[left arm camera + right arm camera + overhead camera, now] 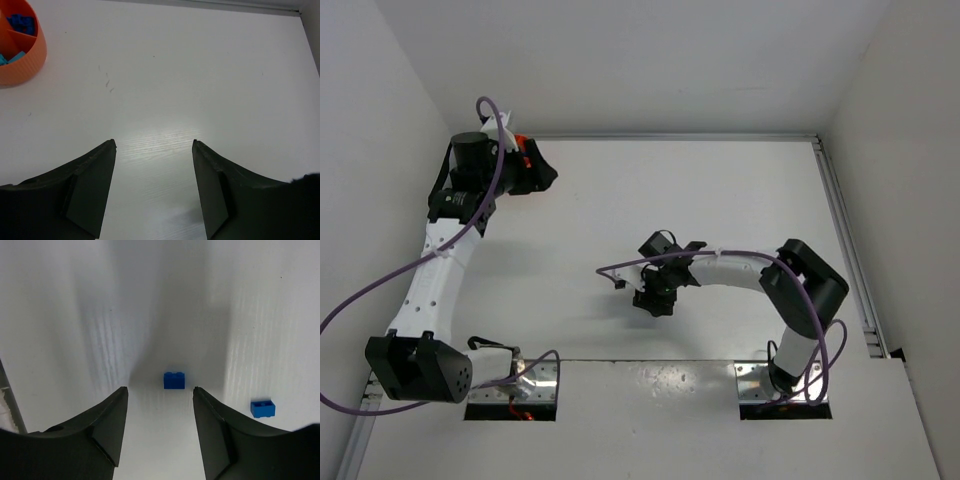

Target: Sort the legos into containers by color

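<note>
"On the desk (60, 315), what's by the right fingers (112, 415)?"
"Blue brick (174, 380), just ahead, facing their gap, untouched. They're spread, empty. Another brick (263, 408) lies off to one side."
"Left fingers (97, 172)?"
"Wide, empty; bowl (31, 59), blue pieces (21, 22) inside, well apart leftward."

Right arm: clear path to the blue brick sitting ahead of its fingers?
Probably yes: right gripper is open, the blue brick lies just beyond the gap, nothing between. The other brick sits aside.

Left gripper (154, 145) front: open table (200, 75); bowl (35, 55) off to the side.
Right gripper (160, 390) front: blue brick (174, 380); second brick (262, 408) nearby.
</note>
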You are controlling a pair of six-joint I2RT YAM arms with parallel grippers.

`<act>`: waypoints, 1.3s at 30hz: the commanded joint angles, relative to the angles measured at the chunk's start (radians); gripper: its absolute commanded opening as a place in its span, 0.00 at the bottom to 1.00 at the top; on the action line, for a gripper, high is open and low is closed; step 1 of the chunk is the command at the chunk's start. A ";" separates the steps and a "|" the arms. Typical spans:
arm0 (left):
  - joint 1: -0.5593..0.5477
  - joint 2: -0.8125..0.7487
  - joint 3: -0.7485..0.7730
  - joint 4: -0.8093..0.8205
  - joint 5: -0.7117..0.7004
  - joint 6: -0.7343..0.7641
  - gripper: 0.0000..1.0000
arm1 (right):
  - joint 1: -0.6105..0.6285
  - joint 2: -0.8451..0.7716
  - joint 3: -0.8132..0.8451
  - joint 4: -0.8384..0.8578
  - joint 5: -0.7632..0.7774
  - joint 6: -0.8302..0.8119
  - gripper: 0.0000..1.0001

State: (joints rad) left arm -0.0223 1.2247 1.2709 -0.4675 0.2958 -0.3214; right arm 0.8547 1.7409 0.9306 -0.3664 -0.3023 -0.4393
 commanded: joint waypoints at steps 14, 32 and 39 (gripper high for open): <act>0.045 -0.004 -0.018 0.036 0.040 -0.013 0.68 | 0.014 0.120 0.094 0.027 0.051 0.028 0.22; 0.055 -0.004 -0.027 0.036 0.060 -0.022 0.68 | 0.004 0.052 0.024 0.004 0.114 0.060 0.38; 0.055 -0.004 -0.037 0.036 0.060 -0.022 0.68 | 0.004 0.072 0.034 -0.005 0.114 0.060 0.14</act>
State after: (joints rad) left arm 0.0216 1.2270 1.2434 -0.4614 0.3443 -0.3313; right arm 0.8612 1.8034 0.9764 -0.3370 -0.2218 -0.3779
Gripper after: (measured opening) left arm 0.682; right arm 0.167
